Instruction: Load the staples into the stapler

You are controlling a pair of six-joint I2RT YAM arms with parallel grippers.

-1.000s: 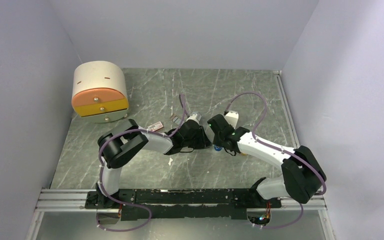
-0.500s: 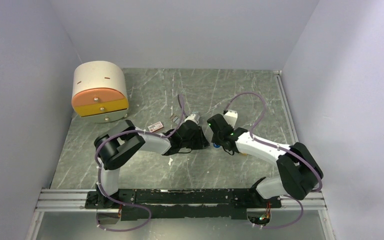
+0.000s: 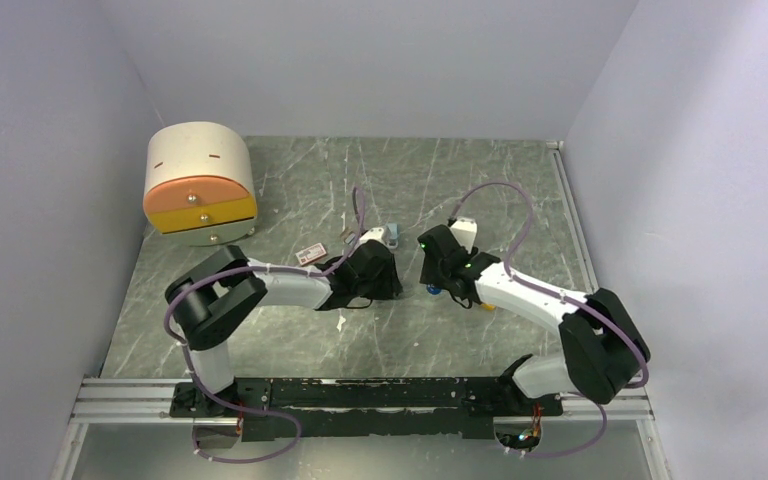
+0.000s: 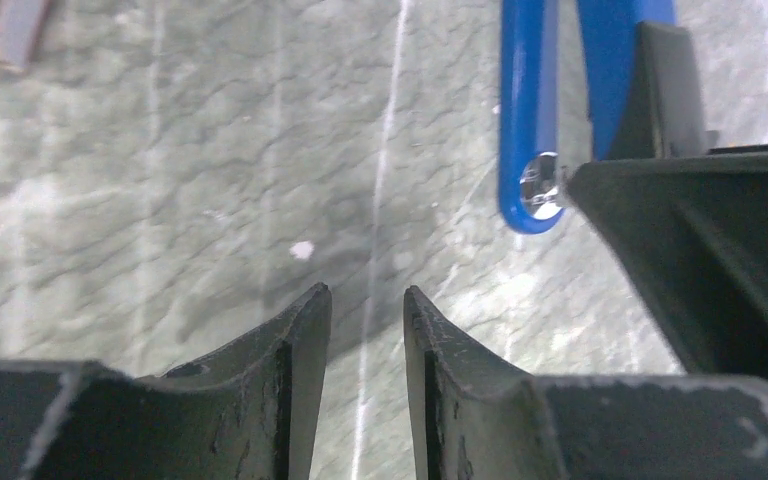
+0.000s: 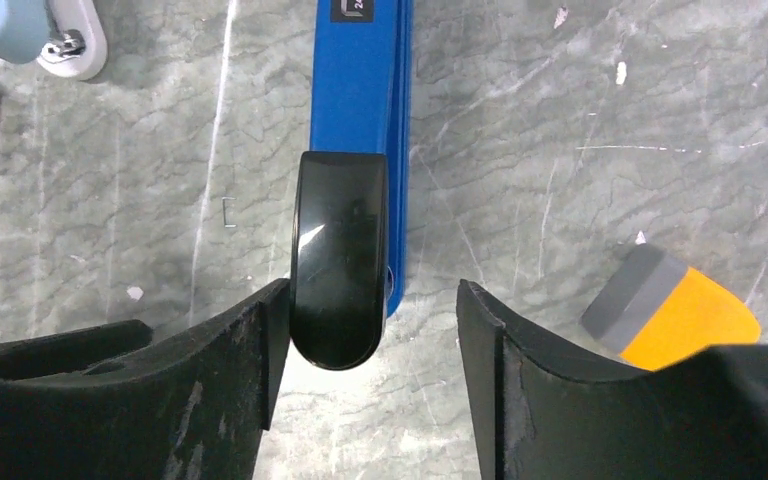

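A: While the right gripper (image 5: 372, 292) stands with its jaws parted, what sits between them?

B: The black top arm (image 5: 340, 270) of the stapler (image 5: 355, 100). Its rounded end lies against one finger, with a gap to the other, so nothing is clamped. The blue body runs away from the jaws along the surface (image 5: 560, 150).

A: And the left gripper (image 4: 367, 295)?

B: Its jaws are a narrow slit apart and empty, just beside the stapler's rounded blue end.

A: The staples?

B: Too small to make out. I see a red-and-white box (image 3: 310, 254) by the left arm, apart from the stapler.

A: Which step, then?

B: Securing the stapler, I judge. I cannot tell if anything is loaded. Next, the right jaws should close squarely on the black arm while the left steadies the blue body, so the top can lift.
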